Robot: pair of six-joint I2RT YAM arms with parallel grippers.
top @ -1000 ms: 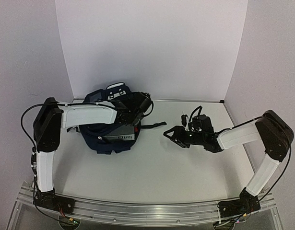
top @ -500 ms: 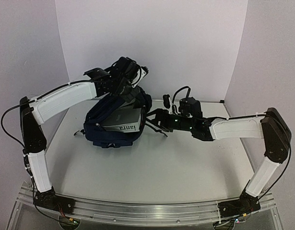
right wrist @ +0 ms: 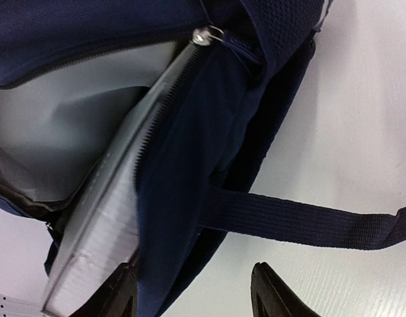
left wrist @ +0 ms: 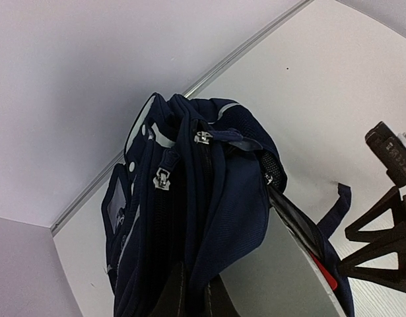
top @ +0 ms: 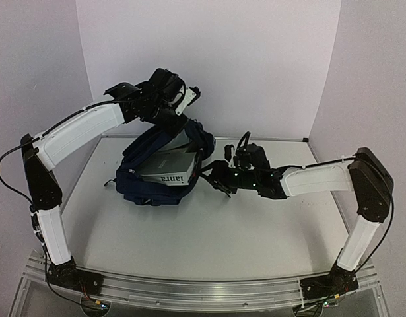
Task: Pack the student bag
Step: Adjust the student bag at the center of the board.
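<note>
I've got left tool (top: 174, 122) clamped on student bag (top: 153, 179) top fabric, upper left. Right tool (right wrist: 195, 294) fingers spread apart at the bag mouth, mid-frame. Grey book (top: 168, 169) inside.

Dark lettering on the light edge of a flat grey item (top: 164, 170) sticking out of the student bag (top: 140, 186), reads roughly "ianra" from above, small and uncertain, square patch (left wrist: 117, 206) on the bag's front too blurred to read
</note>
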